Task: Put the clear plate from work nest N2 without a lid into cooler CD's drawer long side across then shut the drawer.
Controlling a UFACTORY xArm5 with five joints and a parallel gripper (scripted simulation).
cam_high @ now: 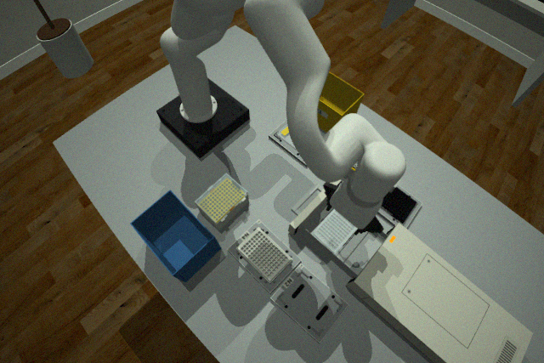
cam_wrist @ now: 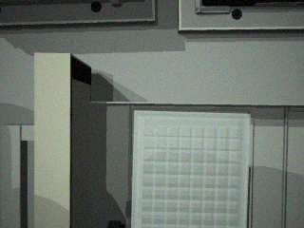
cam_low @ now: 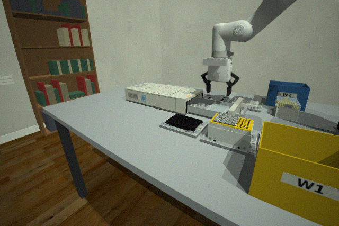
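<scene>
hovering wide open and empty, the jaws (cam_high: 348,213) (cam_low: 218,92) clear the clear plate (cam_high: 333,230) (cam_low: 218,108) (cam_wrist: 191,166), apparently placed in the drawer (cam_high: 307,212) (cam_low: 235,106) (cam_wrist: 52,142) (lamp (cam_high: 392,239) (cam_low: 188,96) lit), leaving only the shutting!

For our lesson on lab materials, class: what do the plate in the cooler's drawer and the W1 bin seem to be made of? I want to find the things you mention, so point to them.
The plate (cam_high: 333,230) (cam_wrist: 191,166): probably clear plastic, smooth; it looks pale and see-through, with a moulded grid of wells.
The W1 bin (cam_high: 342,94) (cam_low: 295,169): perhaps rigid plastic, satin; evenly yellow, thin straight walls.
</scene>
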